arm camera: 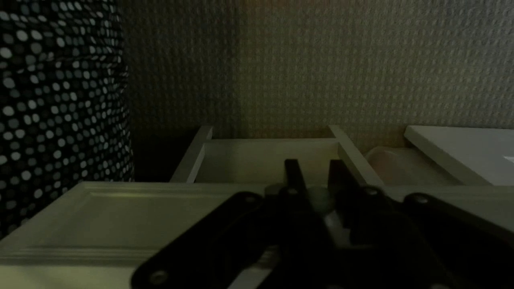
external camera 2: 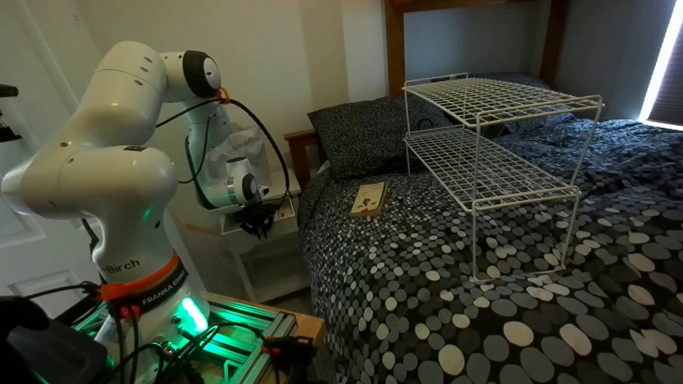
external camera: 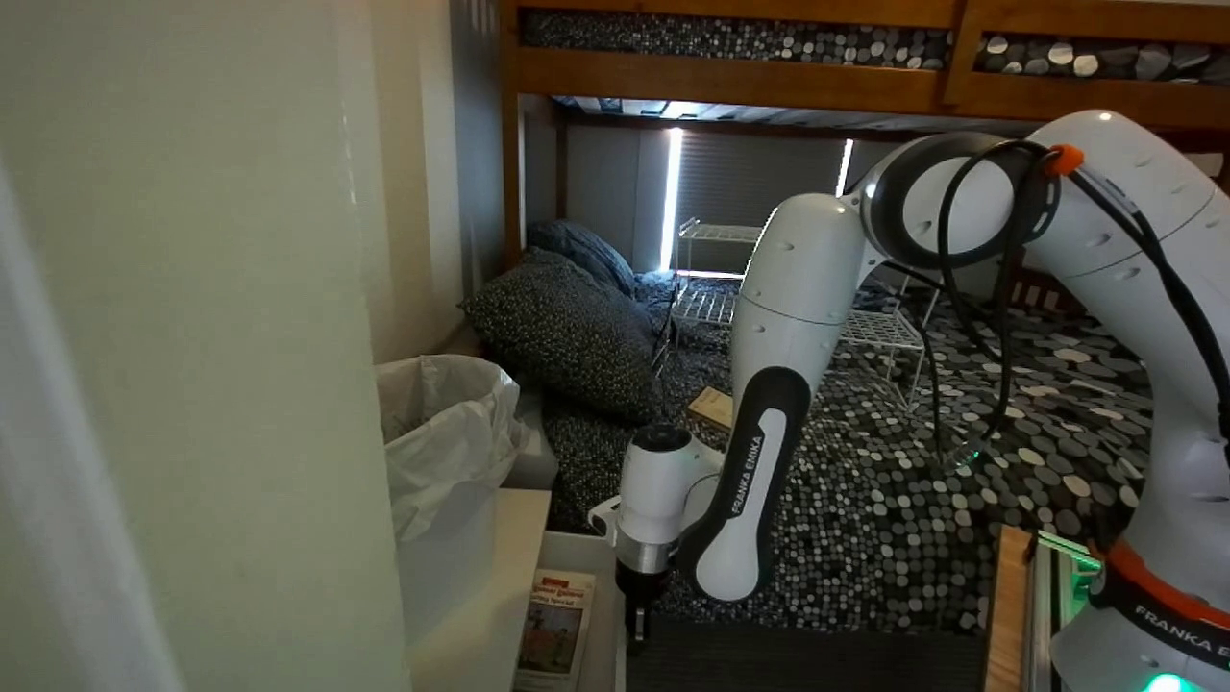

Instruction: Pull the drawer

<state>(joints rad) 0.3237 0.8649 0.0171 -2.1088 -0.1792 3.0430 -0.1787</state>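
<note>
From my end I count one drawer (external camera: 605, 615), sitting pulled out of one pale cabinet (external camera: 519, 533) next to the bed (external camera 2: 416, 298), with one tan printed packet (external camera: 557, 630) lying in it. One gripper (arm camera: 316, 161), two black fingers (arm camera: 295, 174), only a narrow gap between them, and what looks like the one knob (arm camera: 321, 199) on the drawer front (arm camera: 124, 222) is in that gap (it's dark and blurry down there, so I honestly can't tell if they're pinching it or just straddling it). Around that I've got one bin (external camera: 456, 452) with a white plastic liner on the cabinet top, two dark pillows (external camera: 577, 336), one book (external camera 2: 369, 199) lying flat on the bed, and one white wire rack (external camera 2: 476, 165) with two tiers standing there too. As for stuff in the way: in an exterior view my arm (external camera 2: 125, 176) covers part of the bin, and the gripper blocks some of the drawer front; in an exterior view a big pale upright surface (external camera: 192, 336) fills the left and cuts off part of the cabinet. Only the wrist view gives me the knob and the grooved edging on the drawer front, while the packet's printed cover comes out clearest in an exterior view, looking down into the drawer.
</note>
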